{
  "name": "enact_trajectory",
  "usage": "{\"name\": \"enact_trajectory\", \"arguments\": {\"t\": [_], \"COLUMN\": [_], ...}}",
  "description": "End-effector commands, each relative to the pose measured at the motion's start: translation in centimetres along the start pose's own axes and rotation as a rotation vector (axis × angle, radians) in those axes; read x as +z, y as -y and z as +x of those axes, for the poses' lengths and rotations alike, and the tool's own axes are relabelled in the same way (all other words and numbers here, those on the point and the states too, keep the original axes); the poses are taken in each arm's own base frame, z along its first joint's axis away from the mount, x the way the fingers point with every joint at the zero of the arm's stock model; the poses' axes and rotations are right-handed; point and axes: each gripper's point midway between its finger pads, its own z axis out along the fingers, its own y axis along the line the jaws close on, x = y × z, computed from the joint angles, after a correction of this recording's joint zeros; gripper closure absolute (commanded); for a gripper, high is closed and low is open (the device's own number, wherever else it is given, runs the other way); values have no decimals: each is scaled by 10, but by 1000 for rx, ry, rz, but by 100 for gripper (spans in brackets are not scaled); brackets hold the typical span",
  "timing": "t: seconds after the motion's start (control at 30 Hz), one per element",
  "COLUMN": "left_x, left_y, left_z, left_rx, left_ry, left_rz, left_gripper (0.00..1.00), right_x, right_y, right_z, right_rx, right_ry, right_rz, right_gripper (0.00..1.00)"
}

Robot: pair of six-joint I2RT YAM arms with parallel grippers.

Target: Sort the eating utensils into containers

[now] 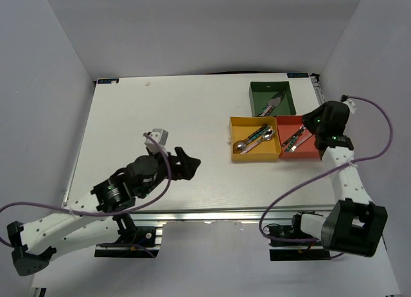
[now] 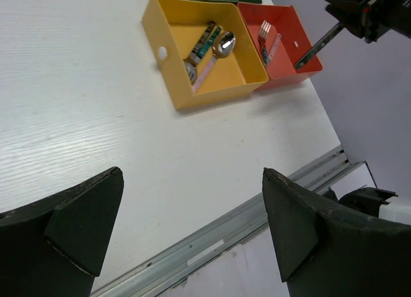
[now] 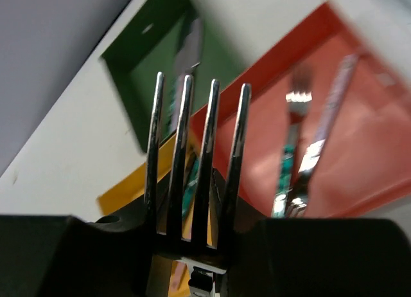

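We note left gripper [image 2: 192,181] fully spread, empty, over bare table [image 1: 160,110]. Right gripper [image 3: 192,245] pinches fork [image 3: 198,149] beside red tray [image 1: 298,157] rim. Corner label [image 1: 108,81] unreadable.

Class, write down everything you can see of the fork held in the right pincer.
The fork is shiny silver metal with four long, straight, parallel tines. The right pincer is shut on it at the tines' base, and its handle sticks out beyond the fingers. It hangs in the air with its tines pointing back toward the wrist, above the right side of the red tray, and touches nothing else. From the left wrist it shows only as a slim dark bar.
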Motion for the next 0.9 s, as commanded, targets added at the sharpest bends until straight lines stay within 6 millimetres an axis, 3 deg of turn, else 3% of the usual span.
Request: {"name": "enact_trajectory", "arguments": {"t": [0.0, 0.07, 0.1, 0.2, 0.47, 0.57, 0.8, 0.87], "left_x": [-26, -35, -36, -44, -48, -47, -48, -48], "left_y": [-41, -42, -42, -25, -25, -26, -27, -26], "left_z": [11, 10, 14, 8, 6, 7, 5, 6], "left_rx": [91, 96, 89, 79, 67, 69, 62, 63], "left_ry": [-53, -39, -38, -16, 6, 1, 10, 10], "left_rz": [-130, -99, -79, 35, 48, 42, 41, 43], "left_gripper": [2, 2, 2, 2, 2, 2, 2, 2], "right_x": [11, 30, 35, 58, 75, 80, 88, 91], "right_y": [35, 48, 44, 64, 79, 87, 87, 89], "right_z": [-34, -36, -47, -35, -8, 1, -5, -1], "right_rx": [1, 4, -4, -20, 11, 12, -7, -5], "right_ry": [39, 16, 30, -27, -71, -96, -91, -113], "right_rz": [121, 157, 160, 234, 241, 268, 277, 281], "right_gripper": [100, 100, 100, 100, 99, 93, 88, 79]}}
